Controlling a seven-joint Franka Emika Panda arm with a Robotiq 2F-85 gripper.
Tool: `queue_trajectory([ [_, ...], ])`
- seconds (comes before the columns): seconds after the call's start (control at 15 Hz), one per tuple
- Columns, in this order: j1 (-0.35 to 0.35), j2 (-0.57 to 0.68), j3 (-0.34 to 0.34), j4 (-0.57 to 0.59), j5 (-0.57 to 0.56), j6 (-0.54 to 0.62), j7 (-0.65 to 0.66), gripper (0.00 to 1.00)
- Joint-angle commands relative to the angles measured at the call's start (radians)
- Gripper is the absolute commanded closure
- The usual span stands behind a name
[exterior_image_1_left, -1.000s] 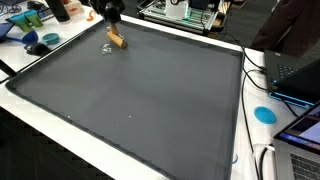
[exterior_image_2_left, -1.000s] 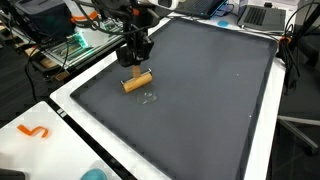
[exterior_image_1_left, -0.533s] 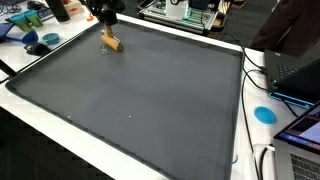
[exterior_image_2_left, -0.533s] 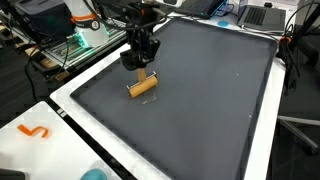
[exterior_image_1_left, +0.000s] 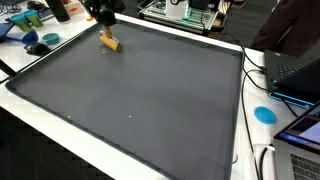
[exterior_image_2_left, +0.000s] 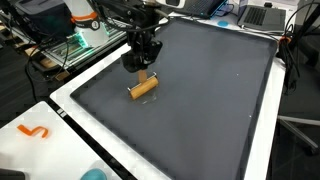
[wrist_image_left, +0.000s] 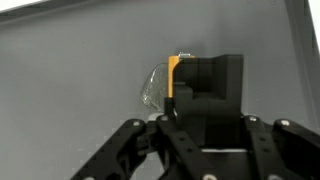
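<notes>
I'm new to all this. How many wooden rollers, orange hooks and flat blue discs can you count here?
Tan wooden roller, at the black gripper over the dark grey mat: 1
Orange S-shaped hook on the white table: 1
Flat round blue disc on the white table: 1
Total: 3

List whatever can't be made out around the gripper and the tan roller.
- Gripper: its grip on the tan roller is unclear; its own body hides the jaws in both exterior views.
- Tan roller: too small in the exterior views to show fine detail.
- Clear thing beside the finger: blurred in the wrist view, kind unclear.
</notes>
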Motion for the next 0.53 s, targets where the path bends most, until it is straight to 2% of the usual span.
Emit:
queue_trajectory([
  [0.0,-0.014,0.076,-0.006,-0.001,0.021,0.076,-0.021,0.76],
  [0.47,-0.031,0.083,-0.01,-0.002,0.069,0.137,-0.058,0.76],
])
